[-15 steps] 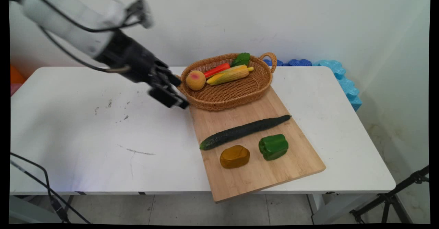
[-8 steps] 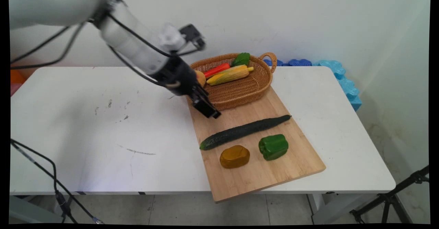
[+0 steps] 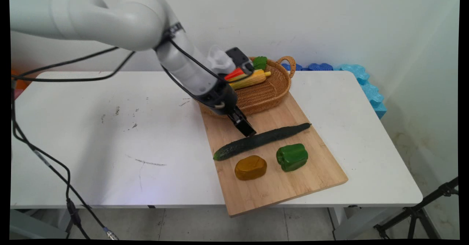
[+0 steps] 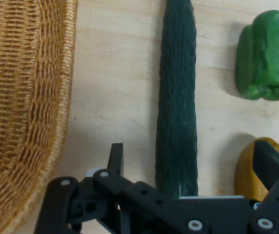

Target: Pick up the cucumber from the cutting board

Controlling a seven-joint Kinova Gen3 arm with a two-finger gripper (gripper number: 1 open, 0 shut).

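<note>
My gripper hangs low over the wooden cutting board, just above the left half of a long dark green cucumber. In the hand view the gripper is open. The cucumber runs up between the two fingers, with nothing held. One fingertip is on the side of the wicker basket. The other fingertip is over an ochre-brown lump. A green bell pepper lies beyond that.
The wicker basket at the board's far end holds a corn cob, a red piece and a green leaf. The ochre lump and pepper lie near the board's front. Blue foam sits behind the table's right corner.
The arm has swung right and down, from beside the basket's left rim to over the cucumber on the board. The arm now covers the peach in the basket.
</note>
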